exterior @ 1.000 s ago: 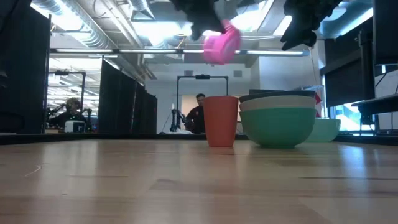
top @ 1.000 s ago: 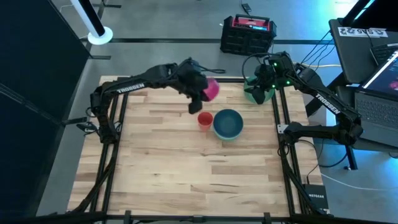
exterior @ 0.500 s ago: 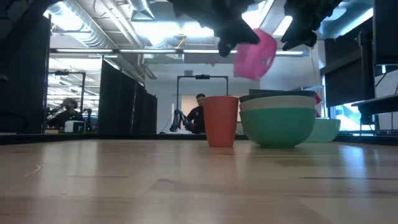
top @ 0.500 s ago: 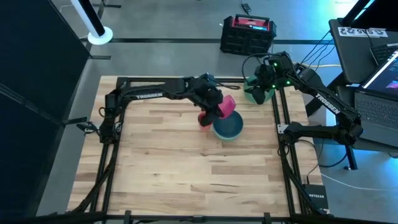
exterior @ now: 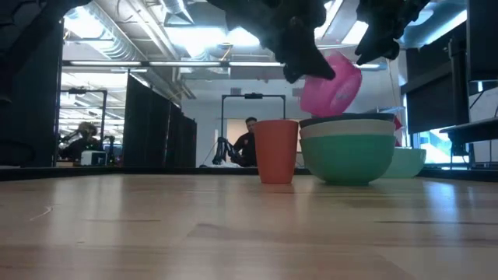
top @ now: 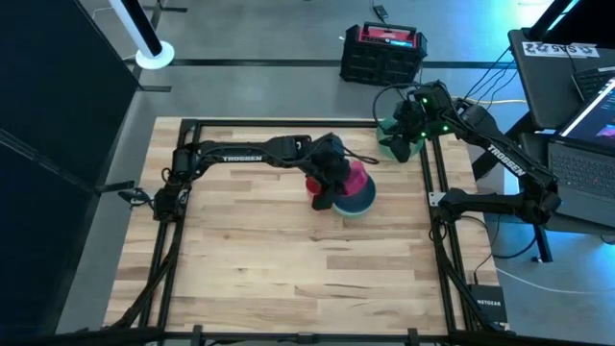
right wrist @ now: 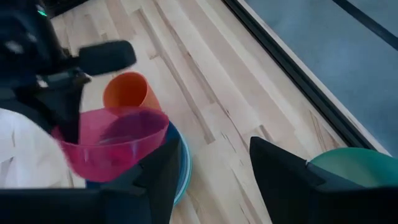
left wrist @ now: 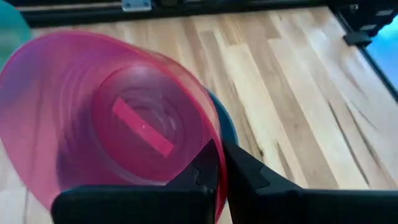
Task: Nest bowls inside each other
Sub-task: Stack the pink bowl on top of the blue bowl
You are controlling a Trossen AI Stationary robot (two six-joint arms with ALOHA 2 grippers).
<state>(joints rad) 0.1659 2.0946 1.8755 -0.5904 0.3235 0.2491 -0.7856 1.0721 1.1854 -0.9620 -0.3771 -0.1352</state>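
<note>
My left gripper is shut on a pink bowl, which hangs tilted just above a stack of bowls. The stack has a green bowl outside, a white rim in it and a dark teal bowl on top. A red cup stands beside the stack. My right gripper hangs open at the table's far right corner over a green bowl, with nothing between its fingers. In the low view a pale green bowl shows behind the stack. My left gripper pinches the pink bowl's rim, one finger inside the bowl and one outside. The fingers slant down at it from the table's left. The bowl is lifted clear and tilted, its base just above the stack's top rim.
The red cup stands close to the stack's left side, under my left arm. A black metal frame runs along the table's edges. Bare wooden tabletop lies toward the near edge.
My left gripper has carried the pink bowl down and toward the table's right and near side, from beyond the red cup to just over the stack. The bowl has turned a little in the hold and stays clear of everything.
</note>
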